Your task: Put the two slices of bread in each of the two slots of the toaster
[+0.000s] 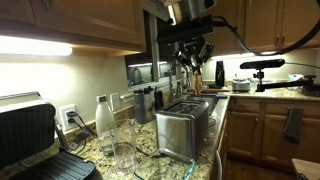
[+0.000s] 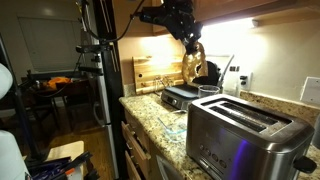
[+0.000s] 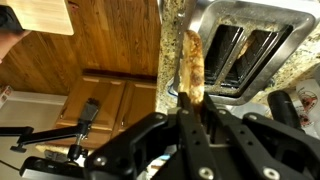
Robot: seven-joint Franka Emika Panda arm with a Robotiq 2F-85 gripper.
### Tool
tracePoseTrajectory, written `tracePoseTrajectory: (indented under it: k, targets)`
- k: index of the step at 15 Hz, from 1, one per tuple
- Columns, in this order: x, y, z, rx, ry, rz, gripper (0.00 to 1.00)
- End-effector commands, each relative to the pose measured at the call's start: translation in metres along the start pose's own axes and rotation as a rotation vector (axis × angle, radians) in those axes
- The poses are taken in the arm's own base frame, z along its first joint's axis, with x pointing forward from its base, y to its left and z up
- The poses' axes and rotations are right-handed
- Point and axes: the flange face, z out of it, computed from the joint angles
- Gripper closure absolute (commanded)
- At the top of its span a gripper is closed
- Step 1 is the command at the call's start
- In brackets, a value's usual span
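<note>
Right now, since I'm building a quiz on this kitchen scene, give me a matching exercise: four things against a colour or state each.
Things:
1 slice of bread
2 toaster
3 bottle
4 grill press

States:
A black
B clear, upright on the counter
C shiny steel
D held in the tool, off the counter

Pairs: 1-D, 2-C, 3-B, 4-A

I can read no text, brand or number on any of my feeds. The toaster (image 1: 183, 128) (image 2: 250, 135) shows glare on its steel in both exterior views, and the clear bottle (image 1: 104, 120) bears no marking I can make out.
</note>
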Motion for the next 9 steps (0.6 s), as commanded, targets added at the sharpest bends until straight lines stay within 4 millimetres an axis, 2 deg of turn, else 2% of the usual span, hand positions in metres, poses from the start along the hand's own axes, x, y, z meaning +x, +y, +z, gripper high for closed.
tracePoseTrajectory:
  k: [1,5,9]
  targets:
    - [0.030,0.012,0.006,-0.012,0.007,-0.011,0.92]
    - [0.048,0.008,0.023,-0.020,-0.009,-0.031,0.92]
    - [0.056,-0.003,0.033,0.005,-0.026,-0.059,0.92]
